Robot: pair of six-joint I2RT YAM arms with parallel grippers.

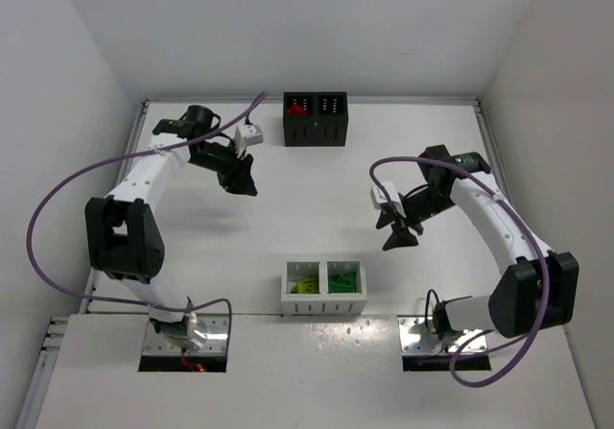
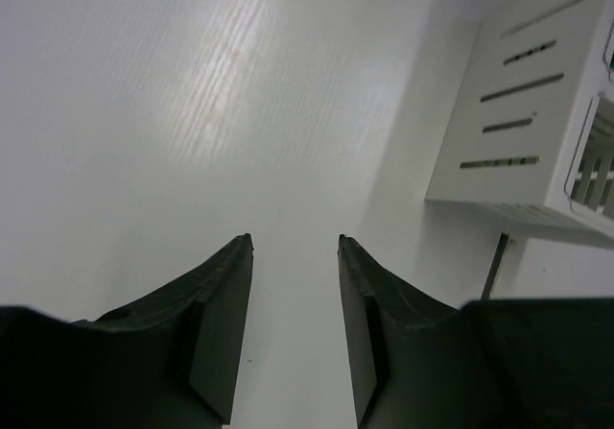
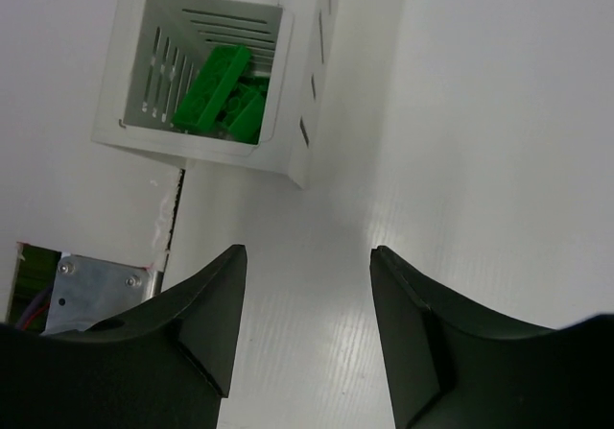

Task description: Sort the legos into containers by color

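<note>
- Left gripper (image 2: 295, 242) and right gripper (image 3: 307, 251) are both spread, nothing pinched.
- The legos (image 3: 216, 88) all look boxed, so I'd just lift clear without bumping the white box (image 1: 324, 306).

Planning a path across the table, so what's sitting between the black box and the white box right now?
Nothing. In the top external view, the stretch of table between the black box and the white box is bare.
</note>
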